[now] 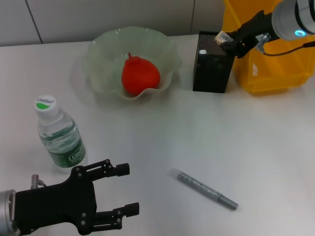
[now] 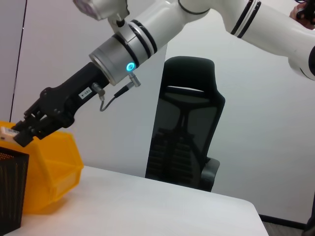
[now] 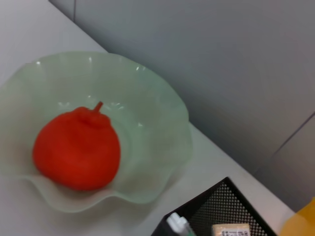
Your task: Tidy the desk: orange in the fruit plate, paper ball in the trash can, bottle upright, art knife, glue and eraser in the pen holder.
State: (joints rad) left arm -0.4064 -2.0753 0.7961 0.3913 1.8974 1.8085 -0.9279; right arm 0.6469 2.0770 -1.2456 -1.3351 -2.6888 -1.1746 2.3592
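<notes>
Eraser held over the pen holder by the right gripper

Fingers (image 1: 230,41) of the right gripper (image 1: 227,40) are closed on the eraser (image 1: 224,36), a small pale block with a label; it hangs just above the open top of the black mesh pen holder (image 1: 212,64); the left wrist view shows the same gripper (image 2: 22,132) with the eraser (image 2: 7,131) at its tip, over the holder (image 2: 11,189). In the right wrist view the eraser (image 3: 230,229) sits above the holder's rim (image 3: 216,206), and a white cap (image 3: 178,225) stands out of the holder; I cannot tell what this item is. Right of the holder stands a yellow bin (image 1: 270,54).

Fingers (image 1: 118,170) of the left gripper (image 1: 120,189) are spread apart and hold nothing; the gripper is low at the near left of the table (image 1: 246,147), just in front of the bottle (image 1: 59,132), which stands upright with its green and white cap on top.

The orange (image 1: 140,74) lies in the pale green fruit plate (image 1: 106,54), left of the pen holder; the art knife (image 1: 206,189), grey and thin, lies flat on the table, well apart from both grippers.
</notes>
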